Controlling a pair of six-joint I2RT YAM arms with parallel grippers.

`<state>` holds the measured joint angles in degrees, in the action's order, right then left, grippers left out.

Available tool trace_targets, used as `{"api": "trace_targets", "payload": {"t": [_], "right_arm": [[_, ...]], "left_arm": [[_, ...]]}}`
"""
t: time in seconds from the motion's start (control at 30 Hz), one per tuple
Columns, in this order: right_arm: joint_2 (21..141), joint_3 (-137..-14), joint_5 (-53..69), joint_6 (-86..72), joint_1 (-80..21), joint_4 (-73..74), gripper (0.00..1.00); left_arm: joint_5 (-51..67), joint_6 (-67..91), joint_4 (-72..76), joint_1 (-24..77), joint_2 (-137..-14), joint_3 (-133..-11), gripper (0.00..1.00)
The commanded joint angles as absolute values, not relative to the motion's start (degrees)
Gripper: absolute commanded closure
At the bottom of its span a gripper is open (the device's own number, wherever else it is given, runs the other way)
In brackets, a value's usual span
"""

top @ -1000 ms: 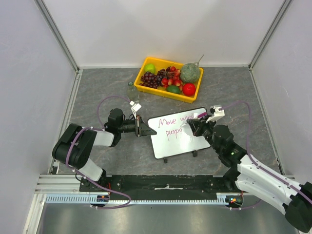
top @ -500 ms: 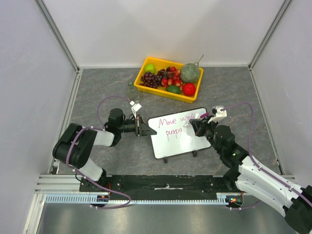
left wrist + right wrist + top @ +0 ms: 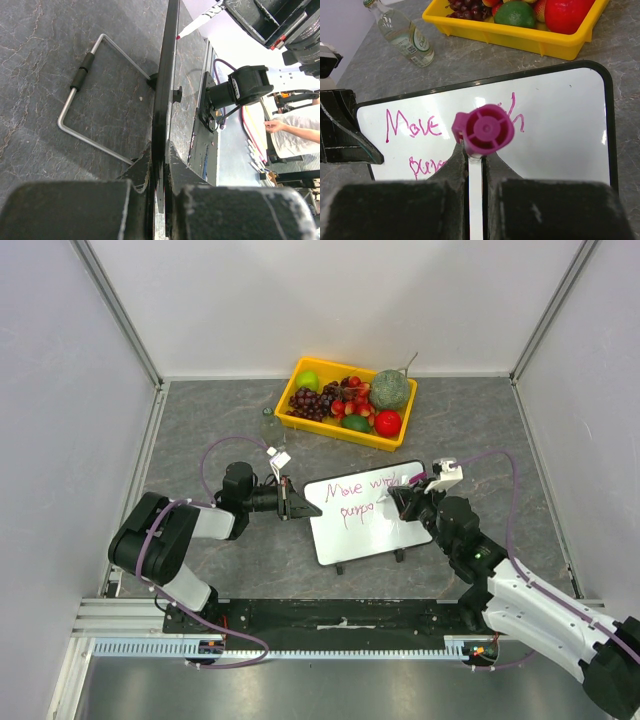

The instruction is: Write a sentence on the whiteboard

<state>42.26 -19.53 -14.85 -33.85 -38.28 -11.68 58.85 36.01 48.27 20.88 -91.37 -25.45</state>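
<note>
The whiteboard (image 3: 372,536) lies tilted on the grey table, and the sentence (image 3: 350,490) runs across it in two magenta lines. My left gripper (image 3: 290,502) is shut on the board's left rim. From the left wrist the whiteboard (image 3: 165,90) shows edge-on between the jaws of that gripper (image 3: 160,160). My right gripper (image 3: 398,498) is shut on a white marker (image 3: 483,129) with a magenta end, held over the board's middle. In the right wrist view the whiteboard (image 3: 560,135) carries the sentence (image 3: 415,125), partly hidden behind the right gripper (image 3: 474,152). The marker's tip (image 3: 192,26) sits at the board's surface.
A yellow tray (image 3: 348,432) of fruit stands just behind the board, also seen as the yellow tray (image 3: 510,40) from the right wrist. A glass bottle (image 3: 268,427) lies left of it. A wire stand (image 3: 75,95) sticks out under the board. White walls enclose the table.
The right gripper and marker shifted slightly to the right over the second line. The left gripper and the board stayed put.
</note>
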Motion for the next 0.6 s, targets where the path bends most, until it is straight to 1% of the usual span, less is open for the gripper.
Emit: {"api": "trace_targets", "payload": {"t": [0.0,0.17,0.57], "right_arm": [[43.33,-18.81,-13.8,-32.87,-37.97,-12.66,1.0],[43.95,-18.46,-12.83,-32.52,-37.97,-12.3,1.0],[40.52,-17.67,-14.94,-31.73,-37.79,-8.53,1.0]], "left_arm": [[57.48,30.67,44.03,22.06,-93.08,-25.14,0.98],[57.48,30.59,43.95,22.24,-93.25,-25.22,0.98],[57.48,30.59,43.86,22.41,-93.6,-25.49,0.98]]}}
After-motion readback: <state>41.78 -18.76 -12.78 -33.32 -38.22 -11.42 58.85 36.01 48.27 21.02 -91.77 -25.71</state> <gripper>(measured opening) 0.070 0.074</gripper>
